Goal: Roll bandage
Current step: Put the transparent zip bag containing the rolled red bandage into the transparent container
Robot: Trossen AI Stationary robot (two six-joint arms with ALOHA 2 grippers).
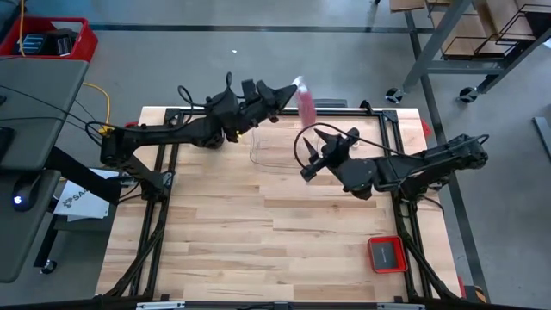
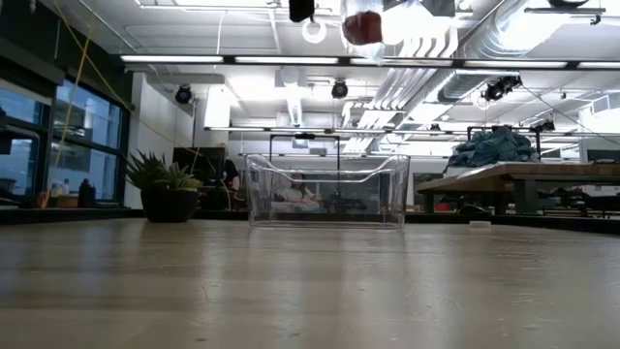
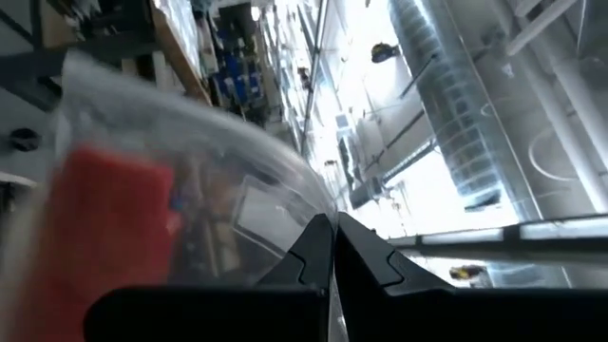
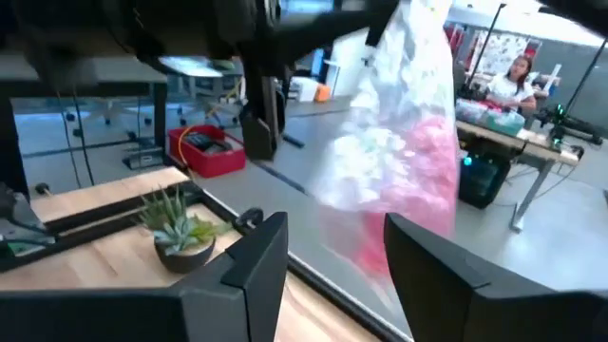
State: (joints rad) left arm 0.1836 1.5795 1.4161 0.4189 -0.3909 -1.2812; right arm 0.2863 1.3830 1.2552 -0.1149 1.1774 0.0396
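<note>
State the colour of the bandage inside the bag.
Red, the bandage inside the clear bag; the left wrist view shows it best.

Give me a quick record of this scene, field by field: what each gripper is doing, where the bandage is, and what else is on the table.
left gripper: shut on the bag, holding it up in the air
right gripper: open, empty, facing the bag
bandage: red, inside the bag, off the table
bin: clear, on the table below the grippers
tray: red, near the right front corner
plant: at the table's edge
</note>
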